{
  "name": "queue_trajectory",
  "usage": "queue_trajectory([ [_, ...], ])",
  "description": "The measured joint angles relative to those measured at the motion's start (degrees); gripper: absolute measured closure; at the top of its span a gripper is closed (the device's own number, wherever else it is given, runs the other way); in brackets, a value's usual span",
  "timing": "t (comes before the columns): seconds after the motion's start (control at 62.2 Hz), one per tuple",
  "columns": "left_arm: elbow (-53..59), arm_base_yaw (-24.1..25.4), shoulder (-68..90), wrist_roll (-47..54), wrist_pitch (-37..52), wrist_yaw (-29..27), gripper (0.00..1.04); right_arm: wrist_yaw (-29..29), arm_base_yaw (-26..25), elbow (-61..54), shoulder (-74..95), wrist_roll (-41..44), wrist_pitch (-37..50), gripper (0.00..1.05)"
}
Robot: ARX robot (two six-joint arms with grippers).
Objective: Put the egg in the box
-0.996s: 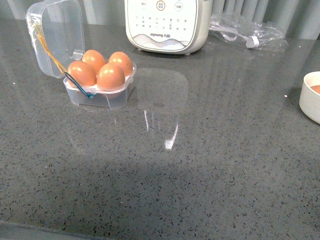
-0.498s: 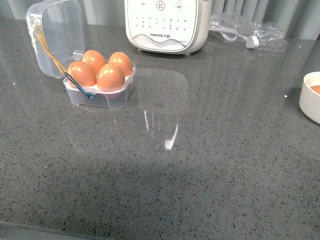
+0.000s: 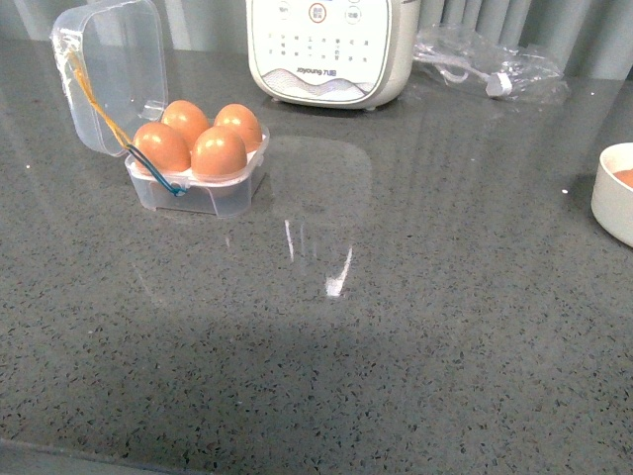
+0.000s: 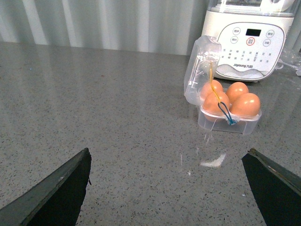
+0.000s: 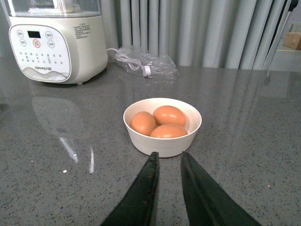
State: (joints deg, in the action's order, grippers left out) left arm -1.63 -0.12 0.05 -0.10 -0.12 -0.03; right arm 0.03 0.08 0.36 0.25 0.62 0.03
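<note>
The clear box [image 3: 198, 188] stands at the back left of the grey table with its lid [image 3: 114, 69] hinged up. All its cups hold orange-brown eggs [image 3: 218, 150]. It also shows in the left wrist view [image 4: 228, 120], well ahead of my open, empty left gripper [image 4: 167, 162]. My right gripper [image 5: 168, 157] is slightly open and empty, its tips just short of the cream bowl [image 5: 162, 139], which holds three more eggs [image 5: 168, 114]. Neither gripper shows in the front view.
A cream-white appliance [image 3: 326, 49] with buttons stands at the back centre, also in the right wrist view [image 5: 56, 40]. A crinkled clear bag with a cable [image 3: 490, 64] lies to its right. The bowl's rim [image 3: 615, 193] shows at the right edge.
</note>
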Motion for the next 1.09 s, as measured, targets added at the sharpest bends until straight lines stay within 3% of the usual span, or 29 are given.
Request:
queue_trajectory([
  [0.08, 0.0, 0.0, 0.0, 0.0, 0.0, 0.0, 0.07, 0.0, 0.0, 0.0, 0.0, 0.0, 0.0, 0.7],
  [0.45, 0.0, 0.0, 0.0, 0.0, 0.0, 0.0, 0.07, 0.0, 0.0, 0.0, 0.0, 0.0, 0.0, 0.06],
  [0.546, -0.2, -0.3, 0.6, -0.4, -0.8, -1.2, 0.07, 0.0, 0.0, 0.0, 0.0, -0.2, 0.0, 0.08],
  [0.643, -7.2, -3.5, 12.2, -9.5, -18.7, -14.7, 0.07, 0.0, 0.0, 0.0, 0.0, -0.2, 0.0, 0.07],
  [0.675, -8.2, -3.7, 15.3, -11.3, -21.6, -16.4, 0.07, 0.0, 0.0, 0.0, 0.0, -0.2, 0.0, 0.07],
  [0.803, -9.2, -3.2, 21.0, -16.0, -20.8, -13.7, 0.07, 0.0, 0.0, 0.0, 0.0, -0.2, 0.0, 0.07],
  [0.916, -12.5, -3.4, 25.2, -16.3, -14.7, -12.9, 0.07, 0.0, 0.0, 0.0, 0.0, -0.2, 0.0, 0.07],
  [1.092, -17.6, -2.2, 36.6, -14.6, -2.8, -7.1, 0.07, 0.0, 0.0, 0.0, 0.0, -0.2, 0.0, 0.07],
])
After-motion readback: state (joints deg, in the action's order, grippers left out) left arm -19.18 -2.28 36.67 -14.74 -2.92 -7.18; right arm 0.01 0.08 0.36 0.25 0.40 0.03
